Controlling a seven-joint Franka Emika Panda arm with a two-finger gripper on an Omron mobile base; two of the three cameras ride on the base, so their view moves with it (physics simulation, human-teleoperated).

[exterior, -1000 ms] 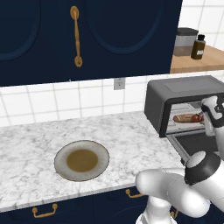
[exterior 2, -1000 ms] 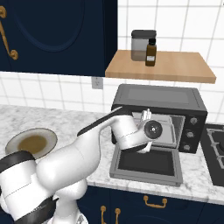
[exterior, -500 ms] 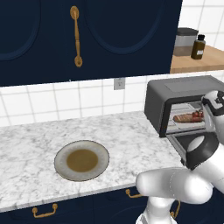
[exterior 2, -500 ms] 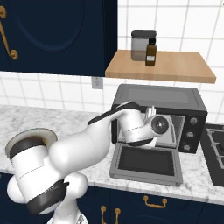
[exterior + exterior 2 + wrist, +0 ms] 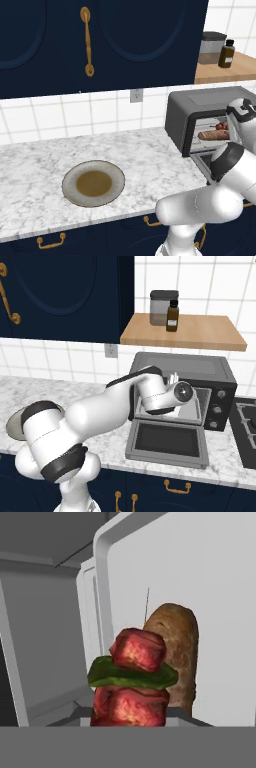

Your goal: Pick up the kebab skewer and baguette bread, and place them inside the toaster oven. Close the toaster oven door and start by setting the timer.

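You have the arm reaching into the toaster oven, with the hand just inside the mouth of the cavity above the toaster oven door, which lies dropped flat toward you over the table. In the hand view, the kebab skewer stands directly ahead of the fingers, very close, its red chunks and a green slice stacked along it. The baguette bread lies just behind and to one side of the skewer, touching or nearly touching it, both on the pale tray inside. From the left base view you can see the baguette resting on the rack within the cavity. You cannot tell from these pictures whether the fingers are apart, together or clamped on the skewer. A brown plate sits on the table, well away from the fingers.
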